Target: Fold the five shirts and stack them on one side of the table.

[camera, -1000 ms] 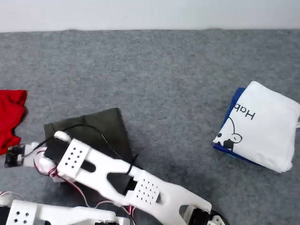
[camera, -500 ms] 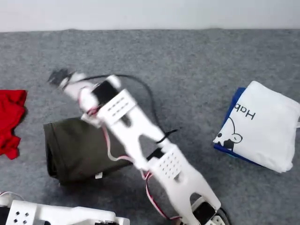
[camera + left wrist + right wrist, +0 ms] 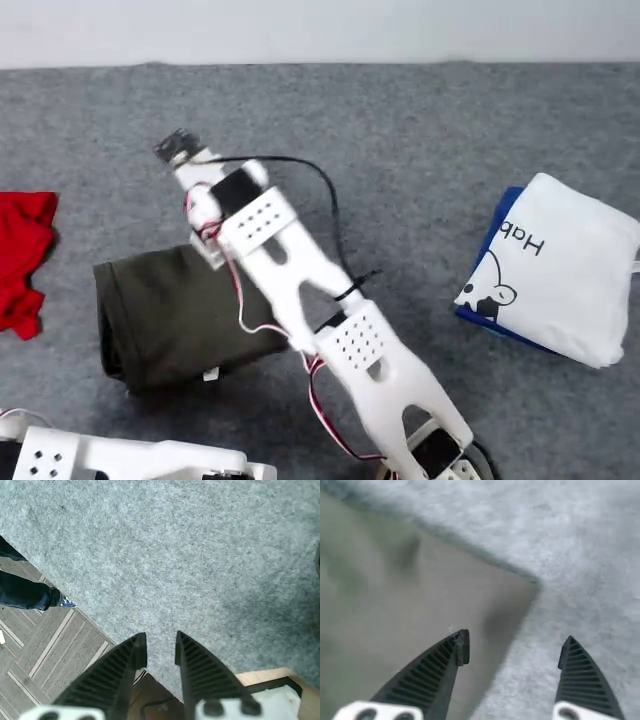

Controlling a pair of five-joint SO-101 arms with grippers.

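1. Judged roughly half done: white shirt (image 3: pixel 565 275) folded and lying on blue shirt (image 3: pixel 506 210) at the right side of the table (image 3: pixel 400 150), a stack of two.
2. Found olive shirt (image 3: pixel 165 315) folded into a thick rectangle left of centre, well apart from that stack. Yet to be carried over, by the look of it.
3. Noted red shirt (image 3: pixel 22 255) at the left edge, crumpled, not folded. Folding and stacking left to do there, plus whatever remains of the five.
4. Placed right gripper (image 3: pixel 514 650) above a far corner of the olive shirt: jaws spread wide, holding nothing. Cannot tell whether touching cloth.
5. Placed left gripper (image 3: pixel 159 642) at the near left table edge, over bare grey cover with floor (image 3: pixel 45 650) beyond. Jaws a narrow gap apart, empty.
6. Materials:
   - Shirts: soft knit by appearance, limp, rounded at the fold edges. White one printed with a black cartoon figure and lettering.
   - Table cover: grey, felt-like and fuzzy, probably grippy under dragged fabric.
   - Arms: gripper fingers black, ribbed, tapering to points. Links hard white plastic with hole patterns.
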